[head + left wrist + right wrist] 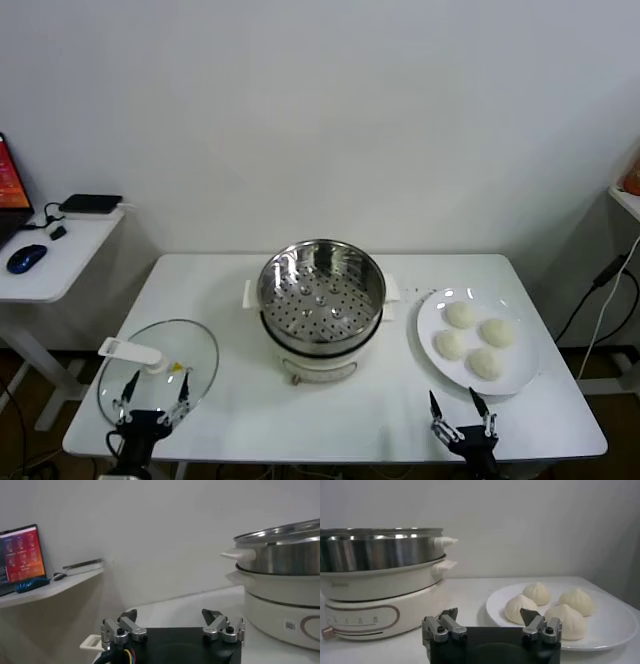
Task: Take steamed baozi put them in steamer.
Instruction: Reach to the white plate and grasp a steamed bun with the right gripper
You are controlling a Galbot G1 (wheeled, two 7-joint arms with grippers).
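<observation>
Standing at the middle of the white table (220,280), the steamer (322,295) was left uncovered, its perforated floor bare, which was judged to be so that buns could be lowered straight in. Its glass lid (158,372) was laid flat at the near left, out of the way. To the right, a white plate (428,322) was set beside the steamer, and the four steamed baozi (476,342) were clustered on it, none yet moved. The right gripper (464,414) was held at the near edge, just short of the plate, fingers spread wide and empty, apparently ready for the first bun. The left gripper (154,395) was parked over the lid's near rim, likewise spread and empty. A small label on the cooker base was seen, but nothing on it could be read.
</observation>
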